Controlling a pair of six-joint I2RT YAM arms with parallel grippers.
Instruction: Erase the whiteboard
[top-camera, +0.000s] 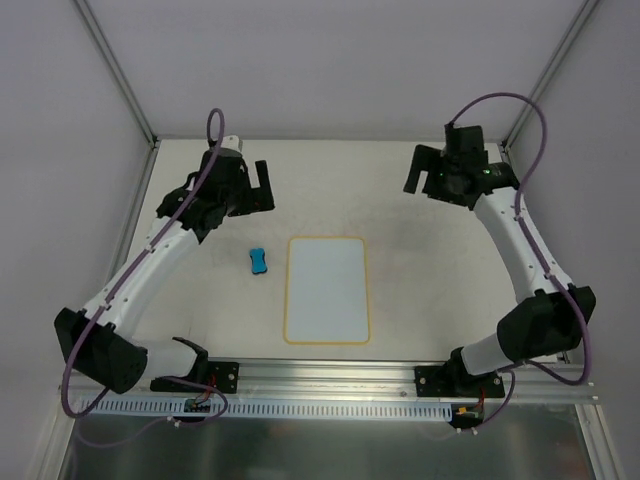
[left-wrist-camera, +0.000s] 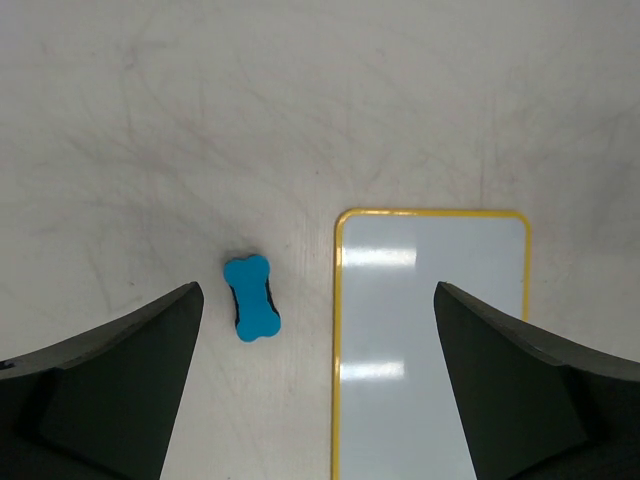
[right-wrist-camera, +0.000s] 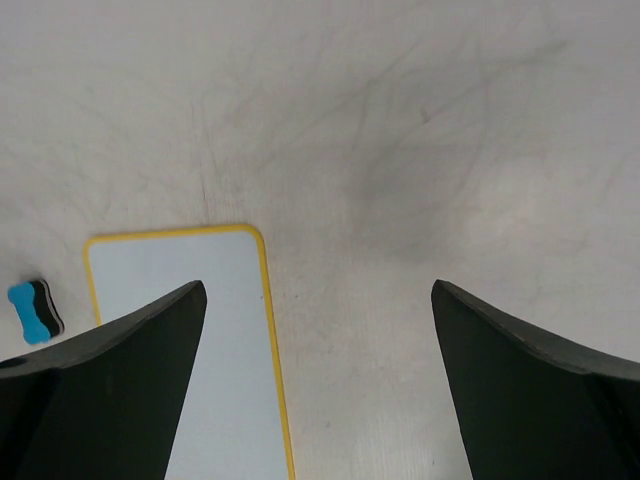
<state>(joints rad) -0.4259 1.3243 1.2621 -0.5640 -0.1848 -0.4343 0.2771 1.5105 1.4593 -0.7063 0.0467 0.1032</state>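
The counter (top-camera: 430, 255) is carrying everything flat. Pale walls are closing it in at the back and sides, and a metal rail (top-camera: 330, 374) is running along its near edge. The whiteboard (top-camera: 326, 290) is lying flat in the middle, its near end just short of that rail and its long sides pointing away from the arm bases. That is probably so either arm can reach it. Its face is showing only glare, with no marks I can make out.

The left tool (left-wrist-camera: 318, 290) and the right tool (right-wrist-camera: 318, 288) are hanging high toward the far corners, well apart from the board. Both are spread wide and gripping nothing, which is leaving the middle free.

The blue eraser (top-camera: 258, 261) is lying near the board's left edge, not touching it. It is on the left arm's side, so that tool is looking likelier to fetch it. Bare counter is surrounding the eraser, giving fingers room to descend.
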